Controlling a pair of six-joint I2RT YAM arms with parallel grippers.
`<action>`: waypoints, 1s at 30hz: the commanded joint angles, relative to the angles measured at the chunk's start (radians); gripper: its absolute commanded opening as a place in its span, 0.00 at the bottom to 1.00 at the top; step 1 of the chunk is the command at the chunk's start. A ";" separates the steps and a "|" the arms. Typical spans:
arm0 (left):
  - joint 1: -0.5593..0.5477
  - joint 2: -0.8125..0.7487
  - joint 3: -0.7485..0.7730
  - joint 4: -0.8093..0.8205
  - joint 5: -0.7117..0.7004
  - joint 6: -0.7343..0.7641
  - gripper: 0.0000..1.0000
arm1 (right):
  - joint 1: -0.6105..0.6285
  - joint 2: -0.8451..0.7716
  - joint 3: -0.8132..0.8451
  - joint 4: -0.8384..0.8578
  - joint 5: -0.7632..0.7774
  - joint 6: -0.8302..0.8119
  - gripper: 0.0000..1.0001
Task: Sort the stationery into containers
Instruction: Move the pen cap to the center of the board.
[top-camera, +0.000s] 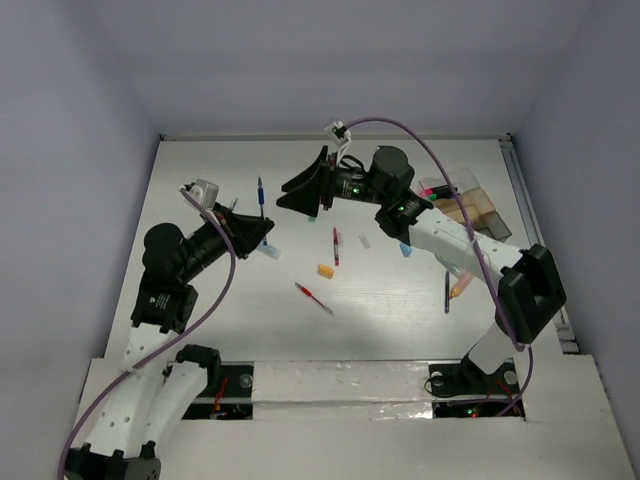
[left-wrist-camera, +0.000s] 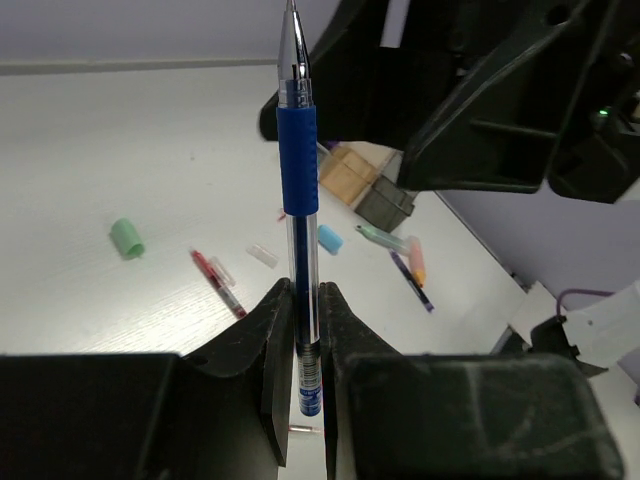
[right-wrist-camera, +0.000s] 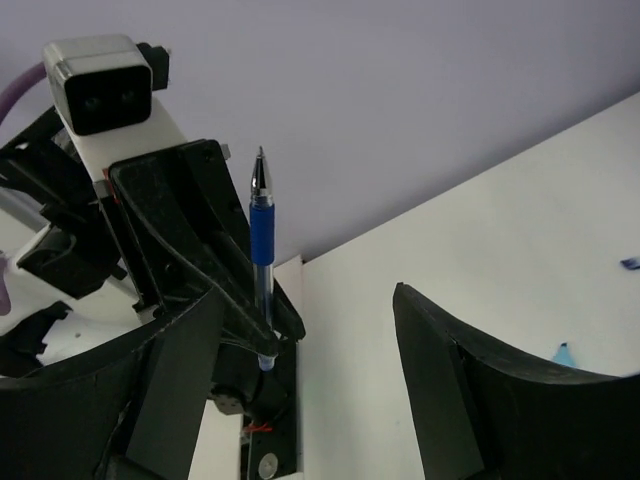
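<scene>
Over the desk, top view: the left jaws are clamped on a blue pen, held clear of the surface left of centre with its tip up. The right jaws hang near it at mid-desk, spread wide, with nothing in them. The clear box sits by the far right edge of the desk. Loose on the desk lie an upper red pen, a lower red pen, an orange eraser between them, a blue eraser and a dark pen beside the right arm.

Left wrist view: the jaws are closed tight on the clear lower barrel of the pen. The pen stands upright, its blue grip sleeve above the jaws and its metal tip at the top of the frame. A green eraser lies on the desk to the left. The contents of the box cannot be made out.

Right wrist view: the jaws stand wide apart and hold nothing. The pen is upright beyond them, gripped at its lower end by the left jaws and not touching the right jaws.
</scene>
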 joint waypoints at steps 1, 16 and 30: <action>0.005 0.020 -0.004 0.108 0.119 -0.028 0.00 | 0.003 0.011 0.004 0.101 -0.113 0.054 0.75; -0.016 0.113 -0.044 0.187 0.176 -0.058 0.00 | 0.042 0.118 0.064 0.130 -0.144 0.080 0.51; -0.050 0.202 0.045 -0.024 -0.008 0.050 0.49 | -0.044 -0.008 -0.080 0.136 0.149 0.076 0.00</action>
